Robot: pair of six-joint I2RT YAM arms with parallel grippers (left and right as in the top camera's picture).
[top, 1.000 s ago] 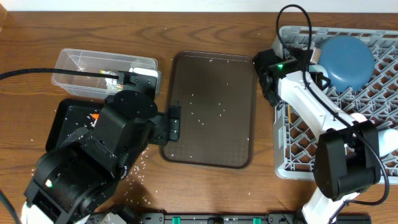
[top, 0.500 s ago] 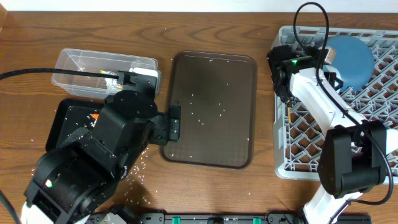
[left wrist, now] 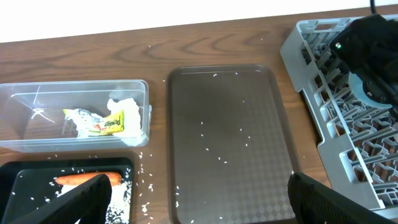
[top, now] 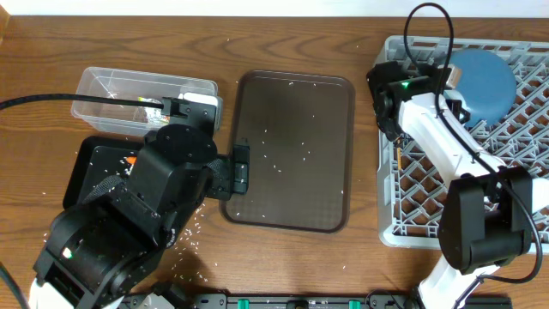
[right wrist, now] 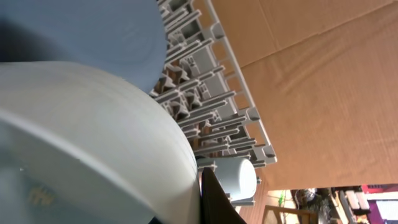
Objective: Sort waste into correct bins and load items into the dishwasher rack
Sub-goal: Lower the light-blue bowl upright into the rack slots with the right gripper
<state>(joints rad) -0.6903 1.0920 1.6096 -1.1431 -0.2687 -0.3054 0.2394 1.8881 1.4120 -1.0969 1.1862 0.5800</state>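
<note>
My right gripper (top: 389,101) is over the left edge of the grey dishwasher rack (top: 515,206). In the right wrist view its dark finger (right wrist: 211,196) presses on the white bowl (right wrist: 87,137), which fills the frame's lower left. The dark blue dish (top: 480,81) lies in the rack's far part. A small pale cup (right wrist: 239,177) stands on the pegs. My left gripper (left wrist: 199,211) is open and empty above the table. The clear tub (left wrist: 144,93) holds the wrapper (left wrist: 109,122) and tissue (left wrist: 124,106). The black tray (left wrist: 37,168) holds the carrot (left wrist: 84,180) and rice.
The dark brown serving tray (top: 292,154) lies in the middle with scattered rice grains. More rice (left wrist: 149,186) lies on the wood beside the black tray. A thin orange-brown stick (top: 400,159) lies in the rack's left side. My bulky left arm (top: 163,197) covers most of the black tray.
My right arm moved a little to the right over the rack's left side and is still moving slowly. The left arm has not moved.
</note>
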